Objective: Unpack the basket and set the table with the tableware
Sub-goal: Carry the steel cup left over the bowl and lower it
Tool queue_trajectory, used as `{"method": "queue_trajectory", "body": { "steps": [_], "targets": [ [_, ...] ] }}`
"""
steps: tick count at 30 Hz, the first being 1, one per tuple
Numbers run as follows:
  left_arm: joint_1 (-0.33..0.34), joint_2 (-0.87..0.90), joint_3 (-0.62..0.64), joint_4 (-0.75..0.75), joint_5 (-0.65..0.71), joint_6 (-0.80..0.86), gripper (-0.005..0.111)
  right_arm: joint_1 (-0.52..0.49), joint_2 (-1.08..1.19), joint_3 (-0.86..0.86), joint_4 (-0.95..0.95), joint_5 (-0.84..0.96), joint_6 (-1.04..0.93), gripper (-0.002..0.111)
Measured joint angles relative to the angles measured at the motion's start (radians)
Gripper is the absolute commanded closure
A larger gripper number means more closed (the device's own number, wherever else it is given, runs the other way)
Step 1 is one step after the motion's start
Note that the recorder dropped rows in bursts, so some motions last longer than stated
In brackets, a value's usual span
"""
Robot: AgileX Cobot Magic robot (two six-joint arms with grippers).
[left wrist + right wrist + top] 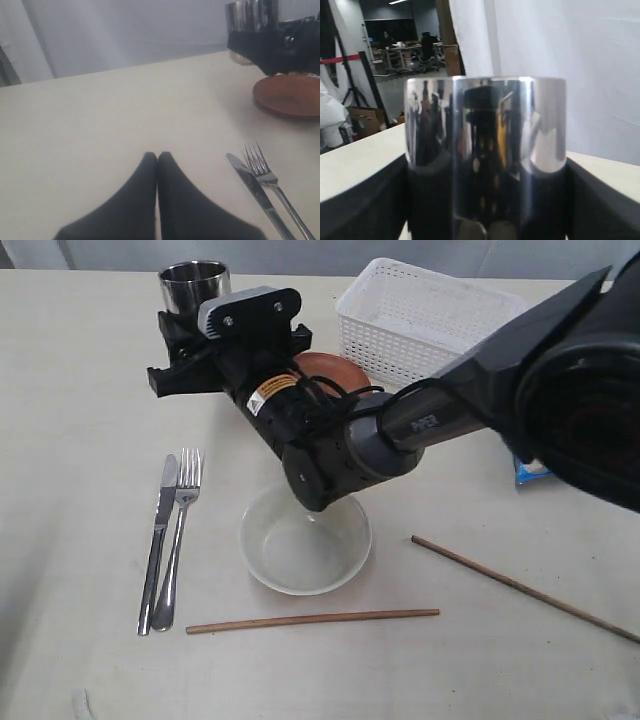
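Note:
The shiny steel cup (195,285) (485,125) is held upright in the air above the back left of the table (80,420). My right gripper (197,315) (485,200) has a dark finger against each side of it. The reddish-brown plate (330,370) (287,95) lies behind the arm, beside the white basket (430,320). The white bowl (305,540) sits near the front, with the knife (158,540) (255,187) and fork (180,540) (270,180) to its left. One chopstick (312,619) lies in front of the bowl, another (520,587) to its right. My left gripper (157,155) is shut and empty above bare table.
A blue bag (530,472) shows partly behind the right arm at the right edge. The right arm reaches across the middle, over the bowl and plate. The basket's inside is mostly in view from here.

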Motion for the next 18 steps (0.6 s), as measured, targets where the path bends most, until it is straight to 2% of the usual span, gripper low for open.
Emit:
{"method": "queue_trajectory", "body": {
  "steps": [8, 18],
  "targets": [
    [0.0, 0.0, 0.0, 0.0, 0.0, 0.0, 0.107, 0.0, 0.126, -0.125, -0.085, -0.022, 0.06, 0.109],
    [0.0, 0.0, 0.0, 0.0, 0.0, 0.0, 0.107, 0.0, 0.208, -0.131, -0.094, -0.001, 0.06, 0.109]
  ]
}}
